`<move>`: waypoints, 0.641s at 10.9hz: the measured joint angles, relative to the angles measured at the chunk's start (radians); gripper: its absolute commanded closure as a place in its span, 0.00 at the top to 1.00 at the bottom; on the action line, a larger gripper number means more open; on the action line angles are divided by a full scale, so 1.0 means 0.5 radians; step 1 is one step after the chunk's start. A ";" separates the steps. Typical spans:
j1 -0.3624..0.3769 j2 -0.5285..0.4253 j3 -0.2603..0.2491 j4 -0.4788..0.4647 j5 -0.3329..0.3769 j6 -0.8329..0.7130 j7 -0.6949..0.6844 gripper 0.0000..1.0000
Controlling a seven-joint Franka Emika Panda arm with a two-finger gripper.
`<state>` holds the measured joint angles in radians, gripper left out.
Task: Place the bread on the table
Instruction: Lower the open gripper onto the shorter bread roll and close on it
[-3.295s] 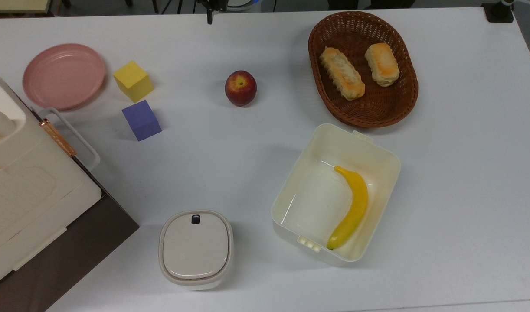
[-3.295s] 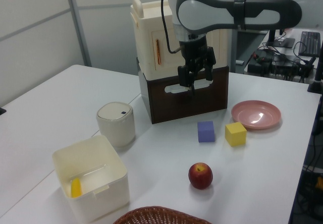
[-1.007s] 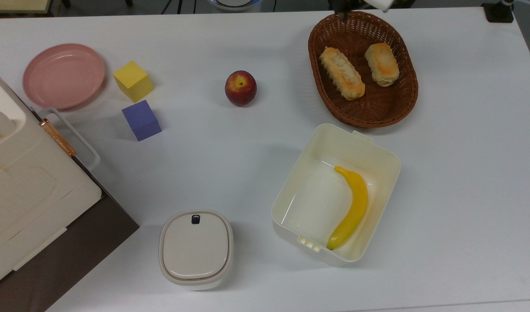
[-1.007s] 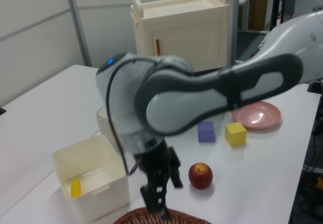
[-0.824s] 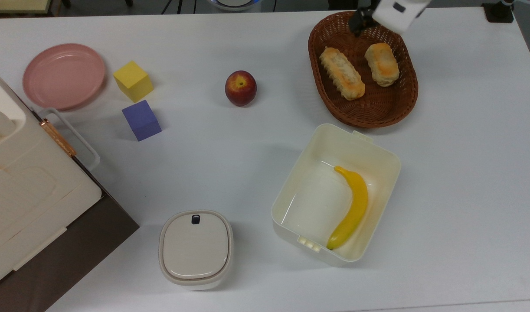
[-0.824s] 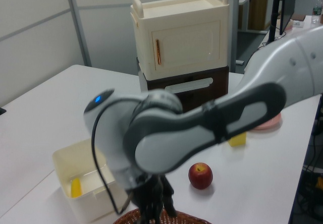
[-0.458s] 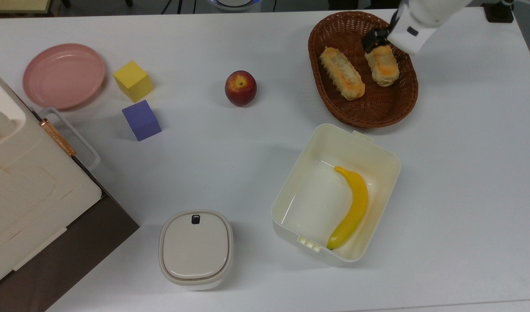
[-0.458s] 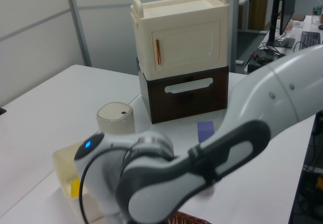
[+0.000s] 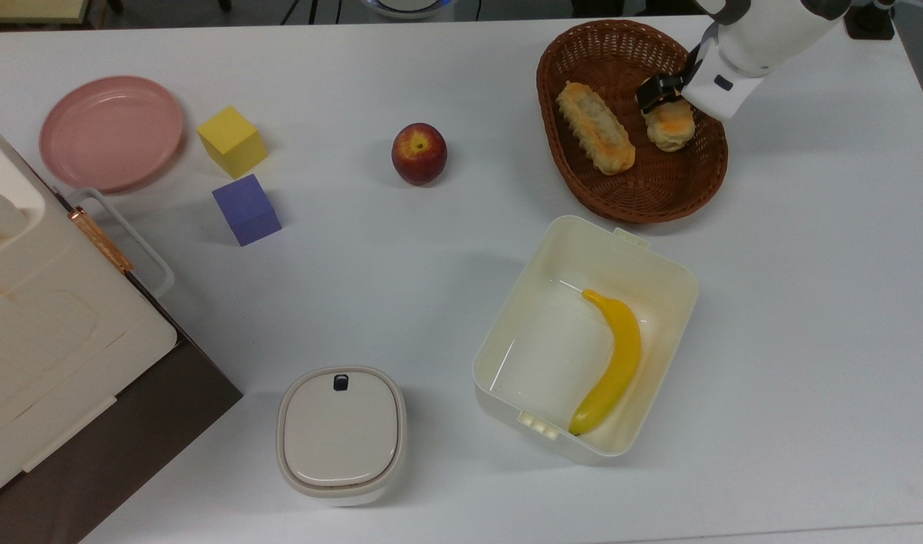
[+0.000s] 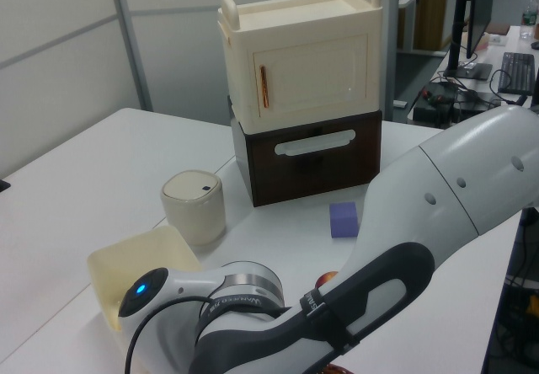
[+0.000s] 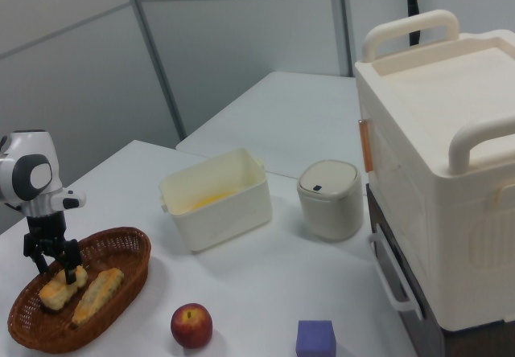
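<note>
Pincer (image 9: 657, 97) is down inside the wicker basket (image 9: 699, 177), at the far end of the bread (image 9: 671, 125) as the top view shows it. In the right view the pincer (image 11: 59, 272) straddles the bread (image 11: 58, 289) with its dark fingers (image 11: 71, 272) spread either side of the bun's top; contact not confirmable, so I read it as parted and holding nothing.

Bread lies in the basket (image 11: 121, 248), toward the top view's right side of it. The longer ridged loaf (image 9: 596, 138) lies beside it on the top view's left, apart from it. Neither is on the worktop (image 9: 809, 302).

Arm: white wrist enters from the top view's upper right corner. In the left view the grey-and-white arm body (image 10: 404, 231) fills the foreground and covers the basket area.

Rest of the worktop, top view:
- apple (image 9: 419, 153) well to the left of the basket
- yellow cube (image 9: 233, 141) and purple cube (image 9: 246, 209) near each other, further left
- pink plate (image 9: 111, 132) just beside the yellow cube, at the far left
- open cream bin (image 9: 522, 302) just below the basket, banana (image 9: 611, 366) lying inside along its right wall
- lidded cream canister (image 9: 341, 434) at bottom centre
- cream cabinet on a dark brown base (image 9: 54, 332) at the left edge, door handle facing the cubes
</note>
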<state>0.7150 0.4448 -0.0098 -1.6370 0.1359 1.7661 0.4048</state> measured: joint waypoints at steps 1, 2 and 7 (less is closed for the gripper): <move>0.000 0.002 0.000 0.000 0.000 0.000 0.000 1.00; -0.001 0.003 -0.001 0.000 0.000 0.000 0.000 1.00; -0.021 -0.016 -0.033 0.024 -0.003 -0.224 -0.035 1.00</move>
<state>0.7046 0.4369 -0.0265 -1.6252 0.1343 1.6543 0.3874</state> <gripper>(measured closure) 0.000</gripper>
